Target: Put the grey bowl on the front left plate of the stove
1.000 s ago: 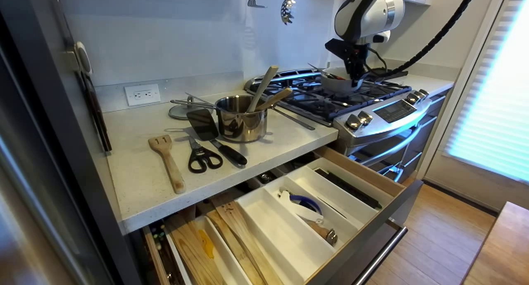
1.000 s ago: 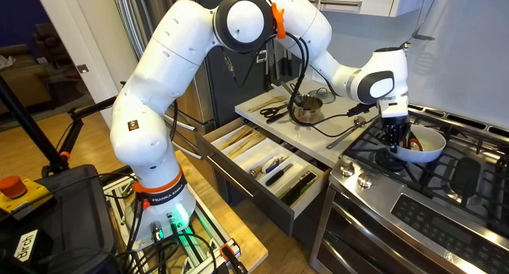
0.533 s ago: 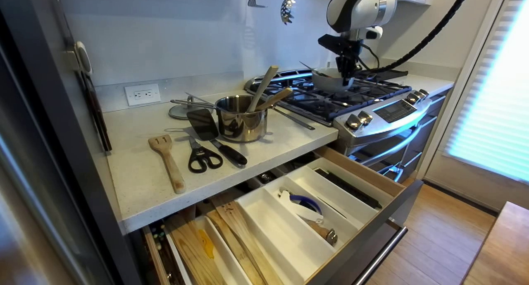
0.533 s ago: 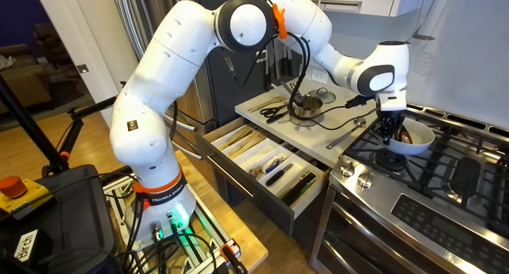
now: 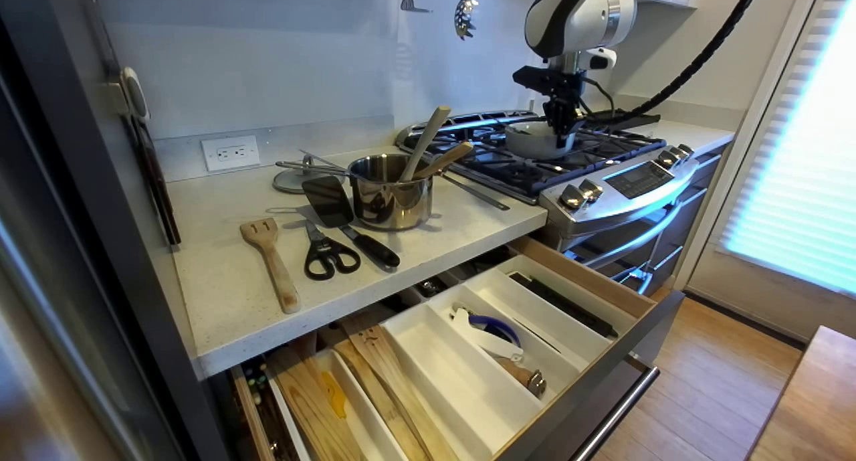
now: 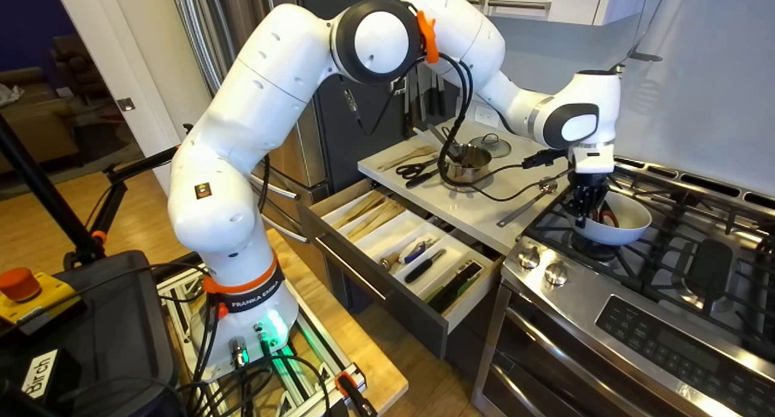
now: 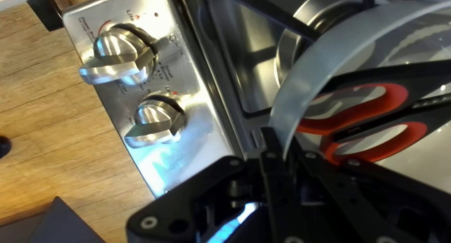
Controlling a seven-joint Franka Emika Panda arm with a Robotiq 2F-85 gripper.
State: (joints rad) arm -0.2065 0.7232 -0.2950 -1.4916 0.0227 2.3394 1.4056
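The bowl [image 6: 626, 229], a pale grey-white round bowl, is over the front left of the stove, near the black burner. It also shows in an exterior view [image 5: 531, 144] and its rim in the wrist view [image 7: 303, 77]. My gripper [image 7: 283, 139] is shut on the rim, one finger inside and one outside; it also shows in both exterior views [image 5: 562, 136] [image 6: 584, 216]. Scissors with red and black handles [image 7: 366, 110] lie in the bowl. The front left grate [image 7: 271, 12] is partly hidden under the bowl. I cannot tell whether the bowl touches it.
Stove knobs [image 7: 155, 116] line the front edge. A steel pot [image 5: 391, 203] with wooden utensils stands on the counter beside the stove. A long slotted spoon [image 6: 521, 208] lies near the stove's side. An open drawer [image 6: 418, 317] sticks out below the counter.
The gripper and bowl have moved left in both exterior views, then lowered over the last half second. The bowl looks more level, and the scissors' tip stands lower than before.
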